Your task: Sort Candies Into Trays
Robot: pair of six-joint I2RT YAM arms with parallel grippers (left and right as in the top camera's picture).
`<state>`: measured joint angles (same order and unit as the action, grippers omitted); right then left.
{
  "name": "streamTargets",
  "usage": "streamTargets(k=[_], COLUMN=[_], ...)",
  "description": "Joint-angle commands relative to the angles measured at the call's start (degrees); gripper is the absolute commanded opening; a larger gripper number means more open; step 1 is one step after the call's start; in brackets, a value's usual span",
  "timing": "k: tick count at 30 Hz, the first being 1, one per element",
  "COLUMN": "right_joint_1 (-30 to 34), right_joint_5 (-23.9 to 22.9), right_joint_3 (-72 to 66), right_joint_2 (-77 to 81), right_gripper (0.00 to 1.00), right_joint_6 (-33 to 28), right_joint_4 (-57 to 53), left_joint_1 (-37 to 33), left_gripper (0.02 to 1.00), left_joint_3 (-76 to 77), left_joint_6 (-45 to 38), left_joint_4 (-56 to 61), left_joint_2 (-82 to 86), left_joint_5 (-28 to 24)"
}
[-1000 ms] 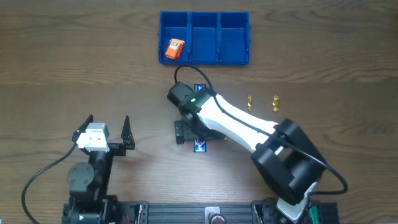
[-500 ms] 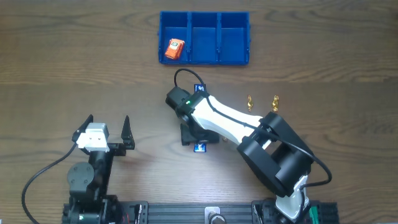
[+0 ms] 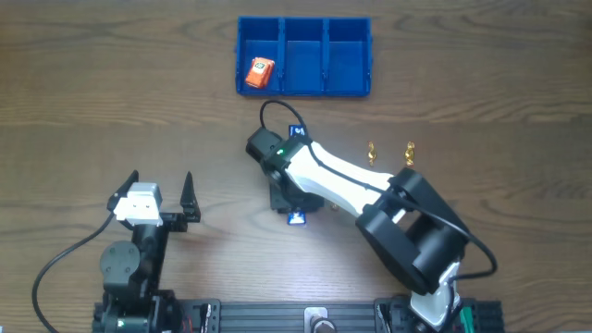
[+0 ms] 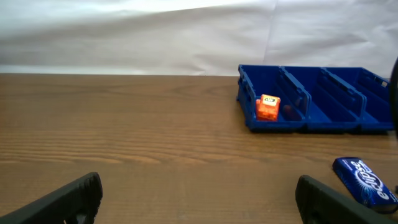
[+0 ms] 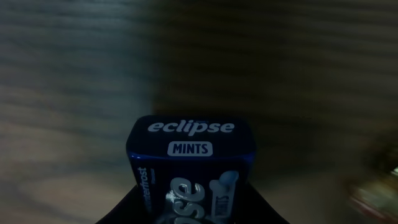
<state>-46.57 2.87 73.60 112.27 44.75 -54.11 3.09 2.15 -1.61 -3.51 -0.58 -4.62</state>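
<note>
**Top view.** The right tool [image 3: 296, 209] sits low at the middle of the table [image 3: 111, 111] over a blue mint tin [image 3: 297, 219], one end of which shows beyond the fingers. The step in hand appears to be securing this tin for transfer to the blue tray [image 3: 303, 55]. To do it well, the lift should go straight up before any travel. A second mint tin [image 3: 296, 132] lies just past the wrist, on the line to the tray. The tray's left compartment holds an orange candy [image 3: 263, 72], so an empty compartment is the proper target. The right arm stands at bottom right and reaches diagonally across the middle with its wrist pitched down. The left arm is folded near its base.

**Left wrist view.** The left tool [image 4: 198, 186] is spread wide and holds nothing. It sits low over the table and faces the tray. The second mint tin lies flat, well short of the tray.

**Right wrist view.** The right tool pinches the mint tin at its flanks, and the grip looks centred. Whether the tin has left the table cannot be told.
</note>
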Motion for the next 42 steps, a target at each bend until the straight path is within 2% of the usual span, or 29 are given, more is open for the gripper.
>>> streamTargets(k=[1,5,9,14,19,28,29,31,32,33,38,42], right_joint_1=[3.26,7.89,12.57,16.26,18.58,18.69,18.69,18.69,18.67,18.67,17.62,14.40], right_joint_5=[-11.30,-18.38,-22.34,-22.34,-21.44,-21.24,-21.24,-21.24,-21.24,-21.27,-21.24,-19.41], right_joint_3=[13.33,29.59,41.44,47.63,47.65,47.60,47.60,47.60,47.60,47.60,47.60,47.60], right_joint_2=[-8.41,-6.58,-1.25,7.69,13.35,16.68,16.72,16.76,16.76,16.74,15.82,10.73], right_gripper=[0.226,0.224,0.224,0.224,0.222,0.233,0.261,0.481,0.557,0.752,0.803,0.838], right_joint_6=[-2.78,-9.88,-15.04,-22.97,-23.89,-24.04,-24.04,-24.04,-24.04,-24.06,-23.82,-17.88], right_joint_4=[-7.43,-11.58,-9.22,3.37,11.32,15.04,15.08,15.10,15.08,15.04,10.82,-0.72], left_joint_1=[-0.24,-0.24,-0.24,-0.24,-0.24,-0.24,-0.24,-0.24,-0.24,-0.24,-0.24,-0.24], left_gripper=[0.998,0.998,0.998,0.998,0.998,0.996,0.996,0.998,0.998,0.998,0.998,0.998], left_joint_3=[-1.79,-1.79,-1.79,-1.79,-1.79,-1.79,-1.79,-1.79,-1.79,-1.79,-1.79,-1.79], left_joint_6=[-0.79,-0.79,-0.79,-0.79,-0.79,-0.79,-0.79,-0.79,-0.79,-0.79,-0.79,-0.79], left_joint_4=[-0.68,-0.68,-0.68,-0.68,-0.68,-0.68,-0.68,-0.68,-0.68,-0.68,-0.68,-0.68], left_joint_2=[0.35,0.35,0.35,0.35,0.35,0.35,0.35,0.35,0.35,0.35,0.35,0.35], left_joint_5=[-0.79,-0.79,-0.79,-0.79,-0.79,-0.79,-0.79,-0.79,-0.79,-0.79,-0.79,-0.79])
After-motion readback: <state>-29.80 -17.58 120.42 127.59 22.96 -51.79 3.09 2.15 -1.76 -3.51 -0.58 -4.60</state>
